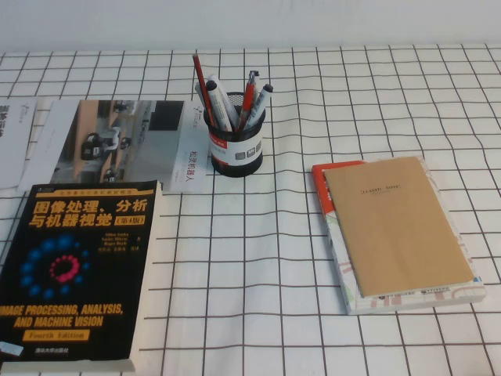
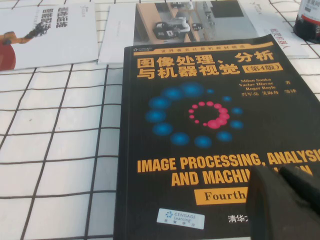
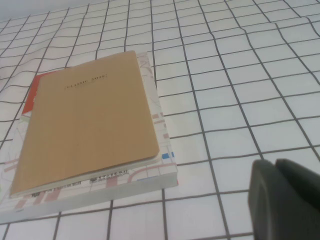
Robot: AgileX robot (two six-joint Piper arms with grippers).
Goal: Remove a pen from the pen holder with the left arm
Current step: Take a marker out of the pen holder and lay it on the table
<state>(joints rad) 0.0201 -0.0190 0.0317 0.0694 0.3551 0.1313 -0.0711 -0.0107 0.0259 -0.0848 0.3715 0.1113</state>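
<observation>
Left pincer (image 2: 276, 174) (shut, empty) is hovering over the textbook (image 2: 200, 125), pen holder (image 2: 308, 20) far ahead; right pincer (image 3: 275, 169), likewise shut, is hovering beside the notebook (image 3: 90, 120).

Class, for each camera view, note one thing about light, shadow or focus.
High view: even light, only a faint shadow at the foot of the black mesh pen holder. Left wrist view: the shut left gripper, over the glossy black textbook, is soft-edged, the title sharp. Right wrist view: the shut right gripper, near the tan notebook, blurs likewise.
</observation>
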